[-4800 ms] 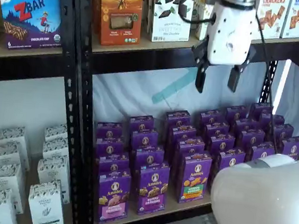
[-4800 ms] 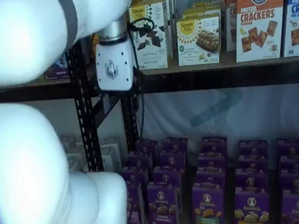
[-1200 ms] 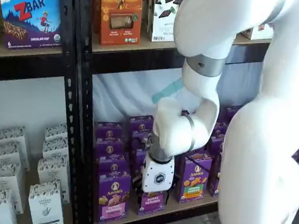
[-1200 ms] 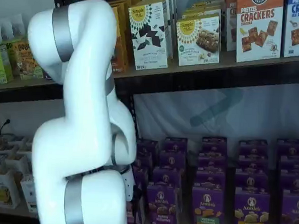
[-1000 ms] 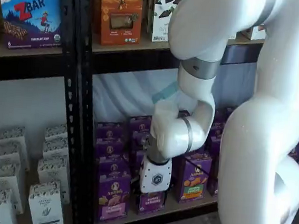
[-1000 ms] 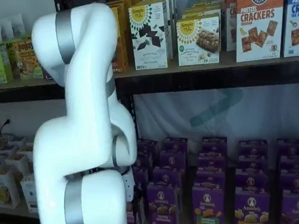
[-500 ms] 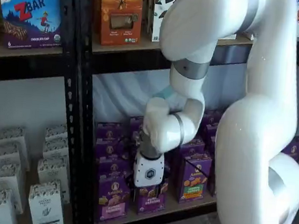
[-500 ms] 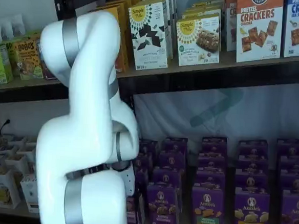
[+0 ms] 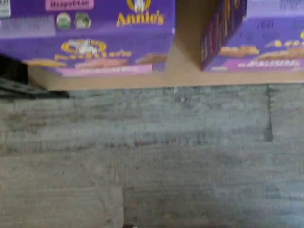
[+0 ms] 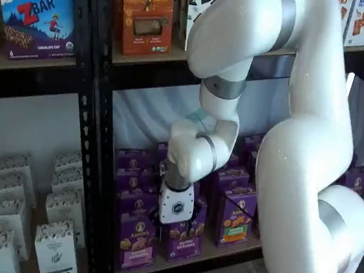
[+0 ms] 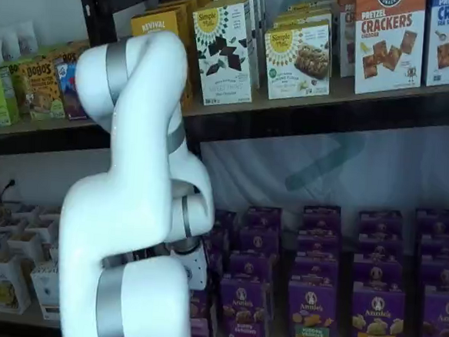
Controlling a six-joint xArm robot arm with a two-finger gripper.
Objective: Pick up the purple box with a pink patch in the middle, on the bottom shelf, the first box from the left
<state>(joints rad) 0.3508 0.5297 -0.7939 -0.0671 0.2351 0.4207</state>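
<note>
I'm seeing the purple box [image 10: 137, 242] standing upright at the front left corner of the bottom shelf [image 10: 216, 255], just right of the black upright. It's showing a white bunny logo, tan snack pieces and a pink panel low on its face.

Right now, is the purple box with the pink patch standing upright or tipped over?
Upright: the purple box stands on the bottom shelf, front facing out.

Arm [image 10: 309, 155]: white, folded, elbow high, forearm angled down. Wrist turned downward. Gripper [image 10: 174, 229]: white body low, fingers mostly hidden; jaws at their widest, nothing visibly held.
</note>
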